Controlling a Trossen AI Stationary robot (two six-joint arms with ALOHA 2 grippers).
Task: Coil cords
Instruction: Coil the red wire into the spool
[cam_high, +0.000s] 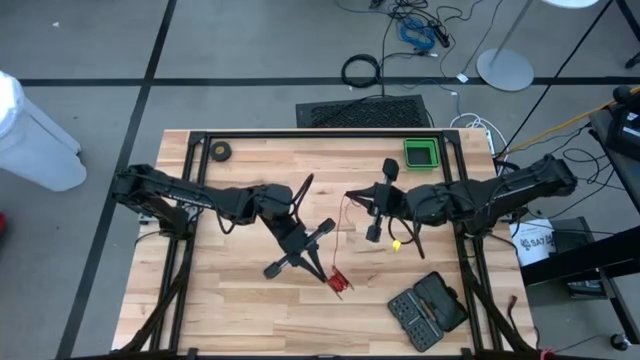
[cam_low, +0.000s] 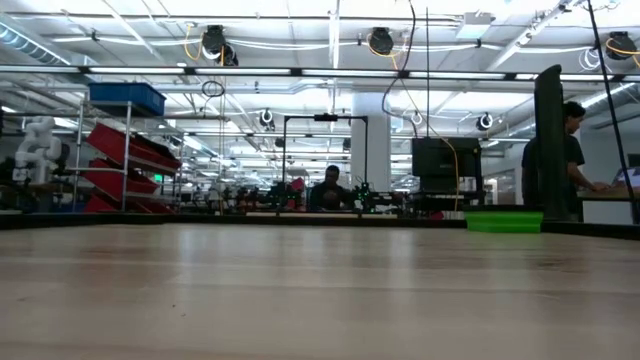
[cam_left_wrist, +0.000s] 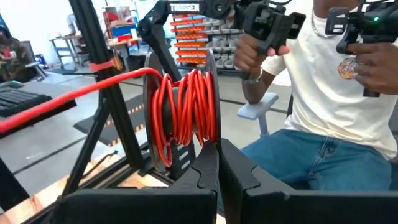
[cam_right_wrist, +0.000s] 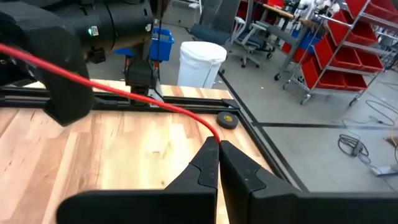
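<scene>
While the left gripper (cam_left_wrist: 217, 163) clamps shut on the black reel (cam_left_wrist: 180, 112), half-wound with red cord (cam_left_wrist: 186, 109), the right gripper (cam_right_wrist: 219, 163) pinches the cord's free run well behind the reel, mid-table. Too much pull, I reckon, and that thin strand slips the pinch or jumps the flange. Behind the reel, the green bin (cam_high: 421, 154) looks empty.

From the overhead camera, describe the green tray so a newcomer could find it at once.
Start at the wooden table and go to its far edge, right of the middle, just inside the black frame. The green tray sits there, beyond the right arm. It is the only bright green thing on the table; the small black roll at the far left and the dark case near the front are both black.
</scene>
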